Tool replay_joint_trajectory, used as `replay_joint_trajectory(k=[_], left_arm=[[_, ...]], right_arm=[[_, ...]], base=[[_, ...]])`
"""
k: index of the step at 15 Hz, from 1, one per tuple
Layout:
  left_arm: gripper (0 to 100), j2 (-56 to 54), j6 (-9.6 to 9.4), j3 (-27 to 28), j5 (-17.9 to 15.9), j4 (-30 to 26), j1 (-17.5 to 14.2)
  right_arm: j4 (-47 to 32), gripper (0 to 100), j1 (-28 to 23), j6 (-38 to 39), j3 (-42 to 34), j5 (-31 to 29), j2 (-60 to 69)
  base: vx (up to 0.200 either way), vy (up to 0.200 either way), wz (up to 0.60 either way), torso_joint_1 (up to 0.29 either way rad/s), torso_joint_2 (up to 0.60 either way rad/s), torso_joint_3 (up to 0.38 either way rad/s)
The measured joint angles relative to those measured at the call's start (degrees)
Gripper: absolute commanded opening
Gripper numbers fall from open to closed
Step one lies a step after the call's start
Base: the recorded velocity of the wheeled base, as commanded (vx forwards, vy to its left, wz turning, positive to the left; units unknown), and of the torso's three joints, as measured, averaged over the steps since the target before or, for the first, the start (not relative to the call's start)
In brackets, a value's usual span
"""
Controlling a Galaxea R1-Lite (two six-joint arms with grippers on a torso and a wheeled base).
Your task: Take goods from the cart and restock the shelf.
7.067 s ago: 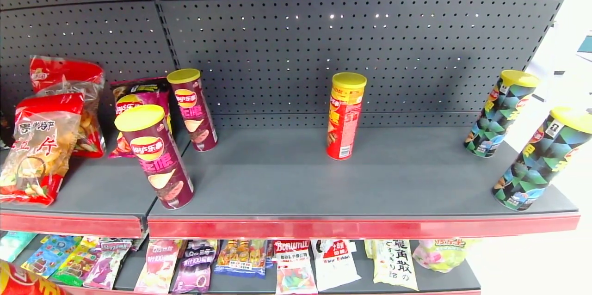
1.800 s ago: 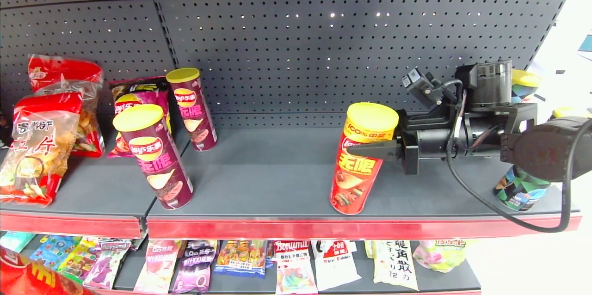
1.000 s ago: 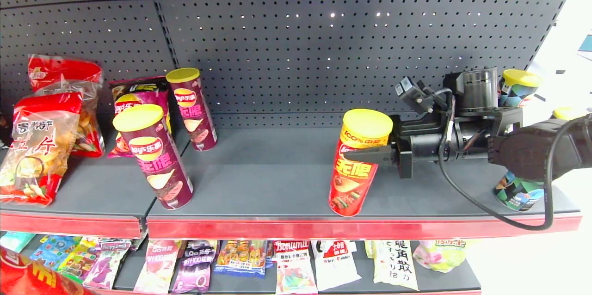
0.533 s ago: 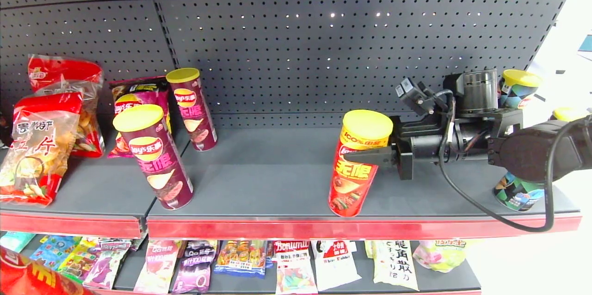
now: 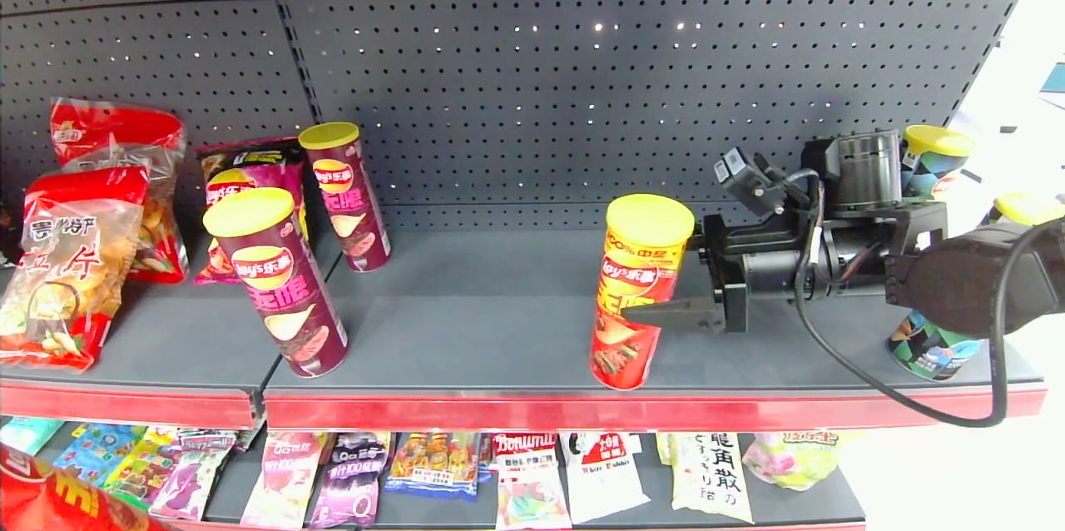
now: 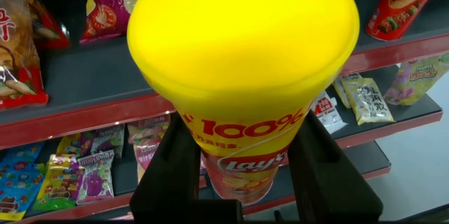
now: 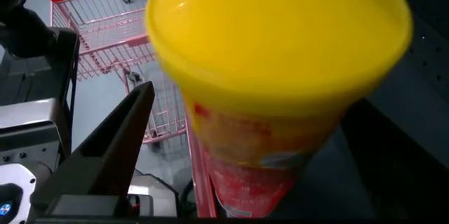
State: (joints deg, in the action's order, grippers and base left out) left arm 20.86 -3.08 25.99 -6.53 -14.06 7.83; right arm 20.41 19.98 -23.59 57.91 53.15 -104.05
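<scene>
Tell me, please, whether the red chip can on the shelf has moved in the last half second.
Yes. The red chip can has tipped more upright: its lid swung left, while its base stayed at the shelf's red lip.

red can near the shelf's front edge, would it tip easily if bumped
Probably tips easily: the red can is tall and narrow, standing close to the shelf lip. Likely rolls if it falls, being round. Its glossy wall may be slippery.
</scene>
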Motion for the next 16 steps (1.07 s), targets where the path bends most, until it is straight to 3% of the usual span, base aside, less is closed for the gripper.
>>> replay_joint_trajectory(k=[9, 16], left_arm=[[0, 0.35, 0.00, -0.04, -0.27, 1.30, 0.00], [0, 0.06, 0.00, -0.37, -0.24, 1.17, -0.02]], right_arm=[[0.22, 100, -1.00, 0.50, -12.70, -11.78, 8.87], [1.16, 100, 1.88, 3.91, -14.28, -22.86, 11.52]], base=[[0.000, 0.000, 0.00, 0.000, 0.00, 0.000], [0.000, 0.000, 0.00, 0.000, 0.00, 0.000]])
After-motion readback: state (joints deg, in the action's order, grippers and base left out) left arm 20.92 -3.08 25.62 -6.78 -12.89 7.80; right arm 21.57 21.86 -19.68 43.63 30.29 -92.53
